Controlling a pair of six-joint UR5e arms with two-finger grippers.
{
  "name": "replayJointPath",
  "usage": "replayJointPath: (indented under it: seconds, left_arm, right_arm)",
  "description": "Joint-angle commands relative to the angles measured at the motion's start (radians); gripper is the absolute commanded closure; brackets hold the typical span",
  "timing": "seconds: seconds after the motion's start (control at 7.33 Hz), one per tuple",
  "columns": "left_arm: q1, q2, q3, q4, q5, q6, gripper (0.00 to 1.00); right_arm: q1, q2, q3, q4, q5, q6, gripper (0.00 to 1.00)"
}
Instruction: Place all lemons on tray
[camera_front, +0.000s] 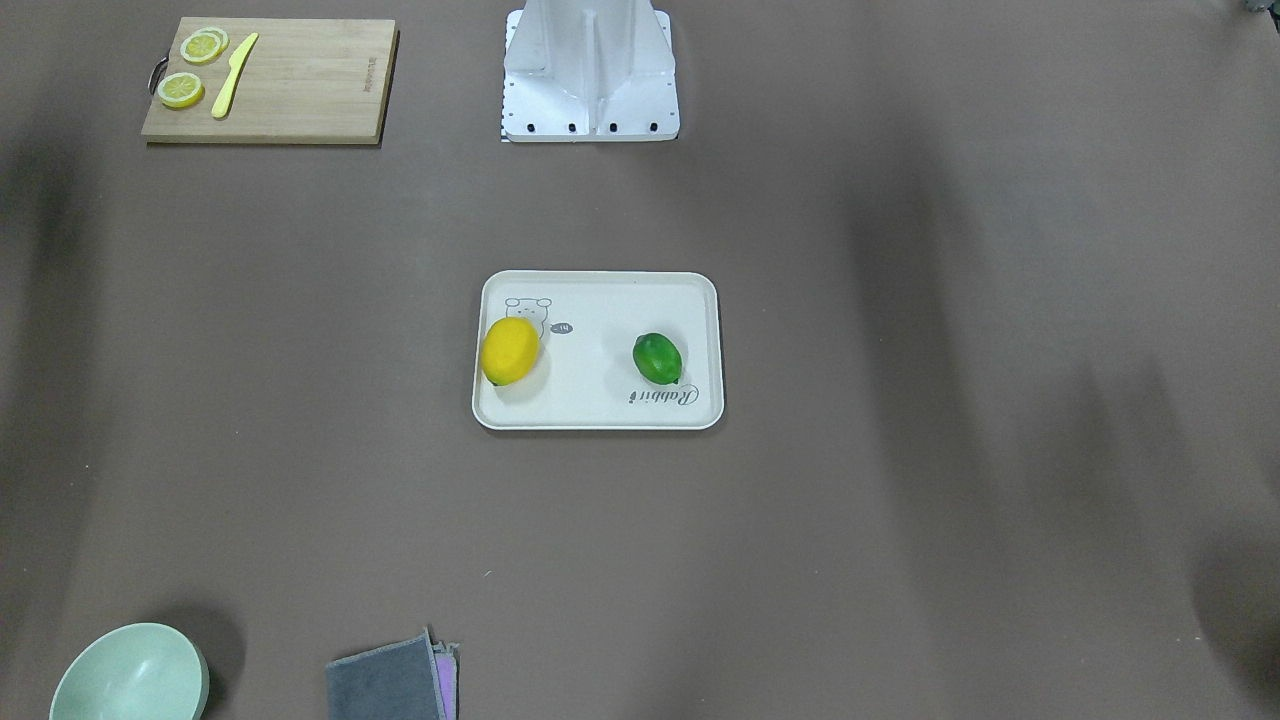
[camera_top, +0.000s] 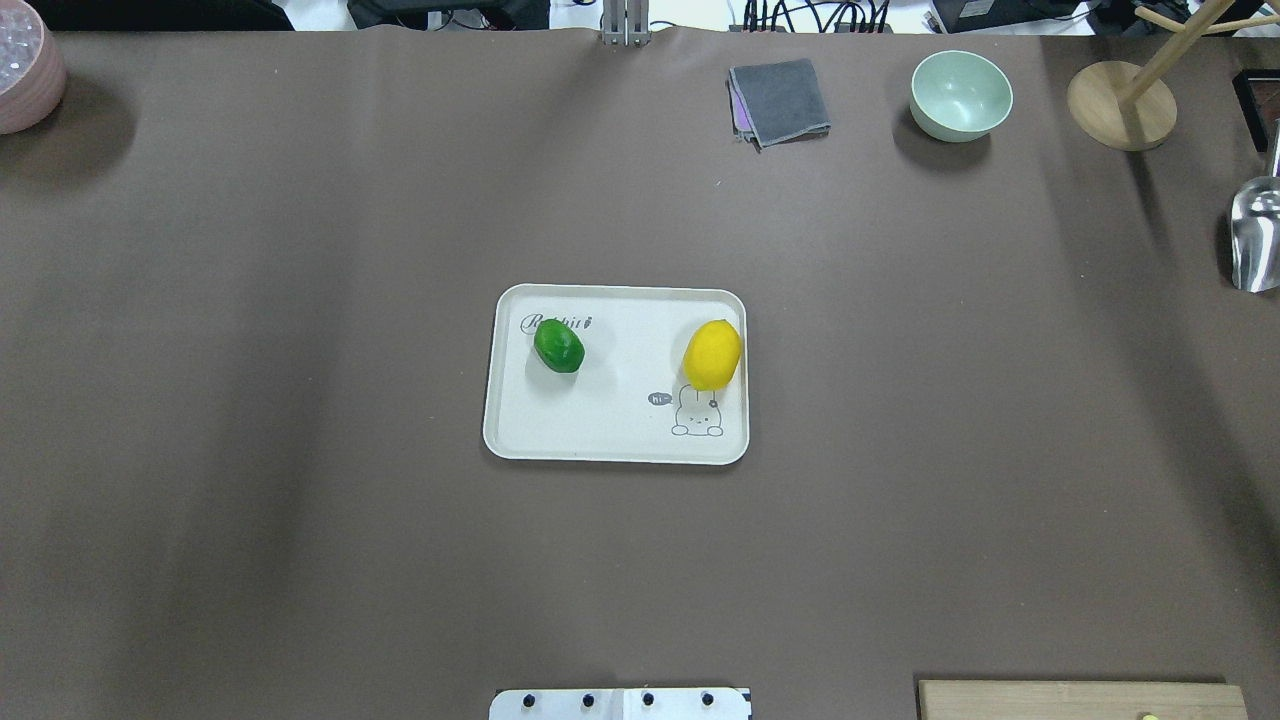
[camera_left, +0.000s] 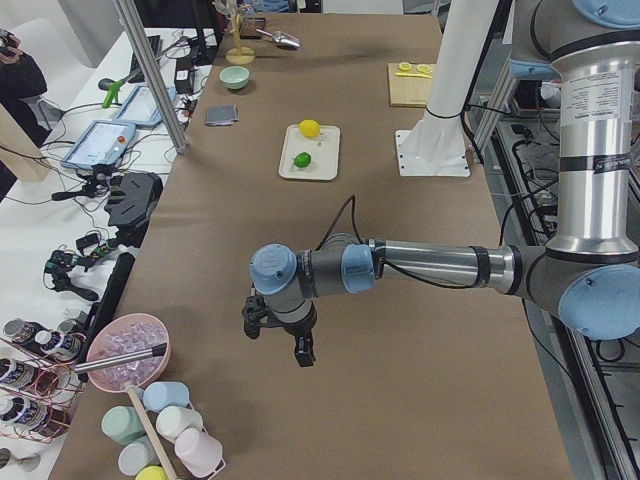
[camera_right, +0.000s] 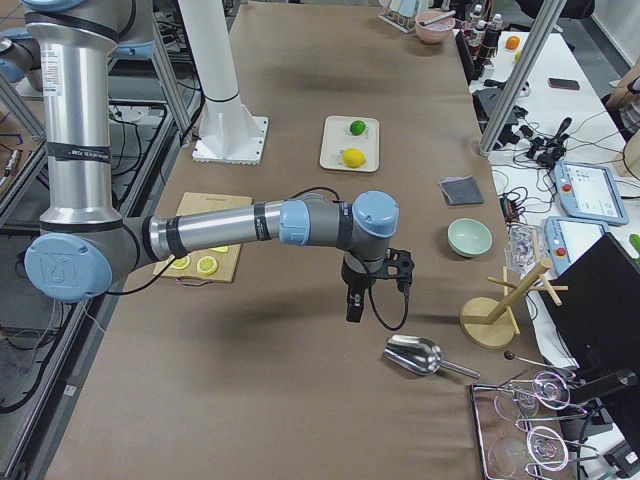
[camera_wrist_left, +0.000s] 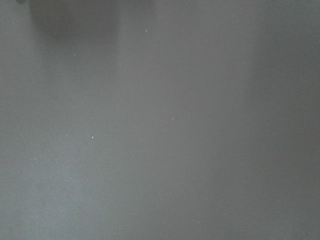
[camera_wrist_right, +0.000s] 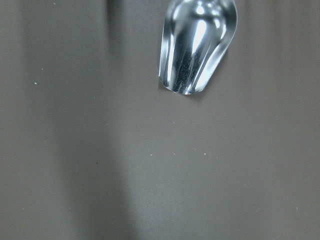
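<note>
The cream-white tray (camera_front: 600, 300) lies at the middle of the table. The yellow lemon (camera_front: 510, 351) and the green lemon (camera_front: 657, 358) both rest on it, apart from each other. In the overhead view the tray (camera_top: 620, 430) holds the green lemon (camera_top: 558, 347) on its left and the yellow lemon (camera_top: 712, 354) on its right. My left gripper (camera_left: 285, 345) hangs over bare table far from the tray, near the table's left end. My right gripper (camera_right: 355, 305) hangs near the right end. I cannot tell if either is open or shut. Both look empty.
A wooden cutting board (camera_front: 300, 90) with lemon slices (camera_front: 181, 90) and a yellow knife (camera_front: 233, 75) lies by the robot's base. A green bowl (camera_top: 960, 95), a grey cloth (camera_top: 780, 100), a wooden stand (camera_top: 1120, 105) and a metal scoop (camera_wrist_right: 197, 45) are at the right; a pink bowl (camera_top: 25, 65) is far left.
</note>
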Motion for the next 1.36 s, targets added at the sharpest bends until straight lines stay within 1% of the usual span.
replayJointPath:
  seconds: [0.0, 1.23]
  left_arm:
    - [0.000, -0.005, 0.001, 0.002, 0.001, 0.000, 0.02]
    - [0.000, -0.008, -0.005, 0.022, 0.001, 0.000, 0.02]
  right_arm:
    - [0.011, 0.003, -0.004, -0.002, -0.013, -0.022, 0.00]
    - [0.011, -0.006, -0.001, 0.005, -0.009, -0.008, 0.00]
